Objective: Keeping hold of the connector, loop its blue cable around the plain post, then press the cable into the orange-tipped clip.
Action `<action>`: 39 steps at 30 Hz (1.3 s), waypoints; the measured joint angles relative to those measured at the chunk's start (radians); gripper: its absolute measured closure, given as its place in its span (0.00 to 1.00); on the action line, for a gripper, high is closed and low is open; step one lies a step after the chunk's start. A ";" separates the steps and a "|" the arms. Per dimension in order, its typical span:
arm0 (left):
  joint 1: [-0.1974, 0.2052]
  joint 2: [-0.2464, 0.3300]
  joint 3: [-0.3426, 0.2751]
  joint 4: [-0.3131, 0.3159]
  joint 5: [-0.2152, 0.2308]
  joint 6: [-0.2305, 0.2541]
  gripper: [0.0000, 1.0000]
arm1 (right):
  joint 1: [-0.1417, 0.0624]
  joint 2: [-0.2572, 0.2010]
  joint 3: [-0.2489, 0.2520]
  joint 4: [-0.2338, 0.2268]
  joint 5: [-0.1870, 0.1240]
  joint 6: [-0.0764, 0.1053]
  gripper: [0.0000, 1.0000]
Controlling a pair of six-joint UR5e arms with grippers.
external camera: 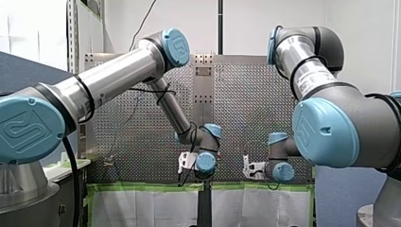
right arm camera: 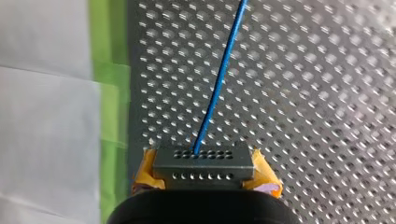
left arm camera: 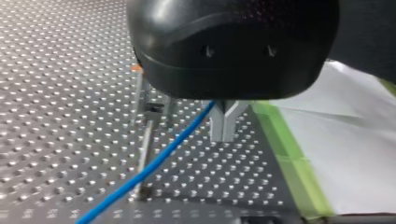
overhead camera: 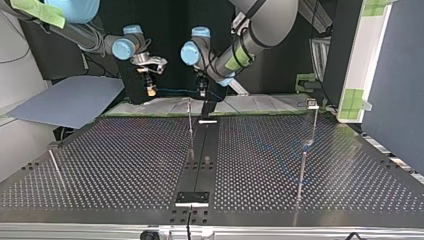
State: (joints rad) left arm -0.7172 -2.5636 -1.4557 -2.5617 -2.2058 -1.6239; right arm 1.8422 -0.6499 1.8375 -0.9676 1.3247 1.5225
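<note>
The right gripper (right arm camera: 205, 170) clamps the connector (right arm camera: 204, 161) in its jaws, between yellow pads (right arm camera: 145, 169). Its blue cable (right arm camera: 219, 84) runs straight to the left gripper (left arm camera: 223, 123), whose light-grey jaws pinch it. The orange-tipped clip (left arm camera: 137, 69) stands on the bench (left arm camera: 56, 93) just beyond the left gripper, so that arm looks nearer.

Stylised UR logo (external camera: 19, 131) on blue joint caps (external camera: 321, 132), white arm label (external camera: 312, 81) unreadable
</note>
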 joint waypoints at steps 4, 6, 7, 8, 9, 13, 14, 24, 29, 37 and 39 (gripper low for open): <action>0.007 0.004 0.007 0.020 0.015 -0.001 1.00 | -0.006 -0.009 0.000 -0.010 0.006 0.041 1.00; 0.010 0.004 0.009 0.036 0.026 0.000 1.00 | -0.007 -0.010 0.000 -0.013 0.007 0.059 1.00; 0.012 0.004 0.009 0.043 0.029 0.000 1.00 | -0.008 -0.010 0.000 -0.014 0.007 0.070 1.00; 0.013 0.004 0.009 0.053 0.033 0.000 1.00 | -0.008 -0.010 0.000 -0.015 0.007 0.076 1.00; 0.014 0.004 0.009 0.059 0.036 0.000 1.00 | -0.008 -0.010 0.000 -0.016 0.007 0.080 1.00; 0.021 0.003 0.009 0.070 0.048 0.001 1.00 | -0.010 -0.011 -0.004 -0.018 0.007 0.090 1.00; 0.024 0.003 0.009 0.072 0.051 0.001 1.00 | -0.011 -0.011 -0.005 -0.017 0.007 0.091 1.00; 0.035 -0.014 0.010 0.074 0.063 0.002 1.00 | -0.010 -0.010 -0.011 -0.017 0.007 0.088 1.00; 0.044 -0.026 0.013 0.074 0.071 -0.008 1.00 | -0.011 -0.010 -0.013 -0.018 0.005 0.090 1.00; 0.057 -0.028 0.039 0.056 0.080 -0.011 1.00 | -0.011 -0.010 -0.025 -0.013 0.003 0.093 1.00; 0.059 -0.028 0.040 0.056 0.081 -0.011 1.00 | -0.011 -0.010 -0.027 -0.012 0.003 0.093 1.00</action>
State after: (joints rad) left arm -0.6586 -2.5918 -1.4158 -2.5056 -2.1245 -1.6350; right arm 1.8309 -0.6601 1.8107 -0.9796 1.3276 1.6157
